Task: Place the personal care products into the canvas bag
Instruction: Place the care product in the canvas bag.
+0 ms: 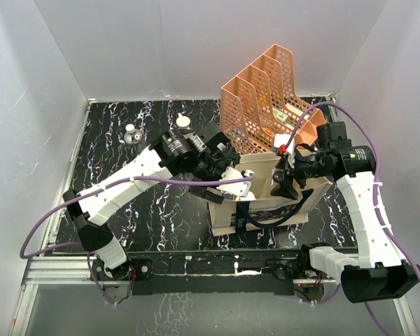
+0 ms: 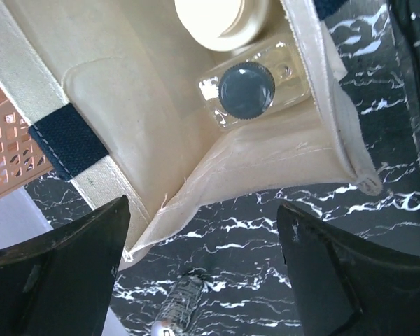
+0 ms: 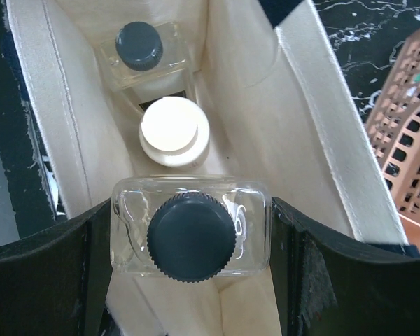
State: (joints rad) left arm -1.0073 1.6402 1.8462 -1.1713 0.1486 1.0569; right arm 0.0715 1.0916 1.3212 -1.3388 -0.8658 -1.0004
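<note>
The beige canvas bag (image 1: 224,213) stands open at the table's front right. My right gripper (image 3: 191,241) is shut on a square clear glass bottle with a dark cap (image 3: 191,236) and holds it in the bag's mouth; in the top view the gripper (image 1: 283,180) is over the bag's right side. Inside the bag (image 3: 301,140) stand a cream bottle with a white cap (image 3: 171,129) and a second clear glass bottle (image 3: 140,45). My left gripper (image 2: 203,273) is open and empty above the bag's left edge (image 2: 322,140). A silver bottle (image 1: 131,133) and a cream-capped bottle (image 1: 183,122) stand at the back left.
A peach mesh file organizer (image 1: 262,98) stands right behind the bag. White walls close in the black marbled table (image 1: 161,210) on three sides. The bag's navy handle (image 2: 66,140) lies over its rim. The silver bottle also shows in the left wrist view (image 2: 182,308).
</note>
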